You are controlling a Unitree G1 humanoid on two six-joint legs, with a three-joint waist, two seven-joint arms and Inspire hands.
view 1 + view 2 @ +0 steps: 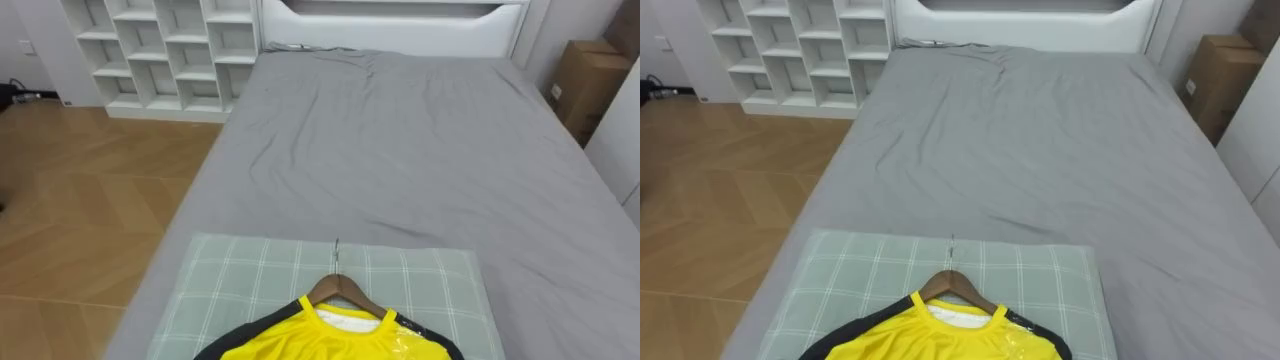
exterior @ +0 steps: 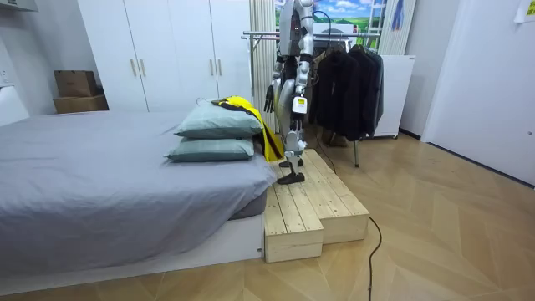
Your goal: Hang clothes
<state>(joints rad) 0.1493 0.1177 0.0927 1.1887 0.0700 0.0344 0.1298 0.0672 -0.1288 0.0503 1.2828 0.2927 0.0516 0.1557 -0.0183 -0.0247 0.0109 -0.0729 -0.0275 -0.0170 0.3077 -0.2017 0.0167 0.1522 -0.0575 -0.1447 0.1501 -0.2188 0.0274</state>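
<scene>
- Left eye view: a yellow shirt (image 1: 330,340) with black trim is lying on a checked pillow (image 1: 230,285) at the near end of the bed (image 1: 400,150).
- The shirt is sitting on a wooden hanger (image 1: 345,290). The hook is pointing away from the robot and lying flat on the pillow.
- Grey sheet is covering the rest of the bed and wrinkling a little near the middle.
- A white shelf (image 1: 160,50) is standing past the bed's far left corner and a box (image 1: 585,85) is sitting on the right.
- Room view: the robot is standing upright on a wooden platform (image 2: 309,201) at the pillow end of the bed, facing the room view's left.
- That pillow is lying on a lower pillow (image 2: 213,150), with the shirt draping over the edge toward the robot.
- The left hand (image 2: 297,107) is hanging by the hip, touching nothing; cannot tell how its fingers are set.
- The right hand (image 2: 270,96) is hanging near the shirt, apart from it; fingers too small to tell.
- A rack (image 2: 259,35) with dark clothes (image 2: 351,84) is standing behind the robot.
</scene>
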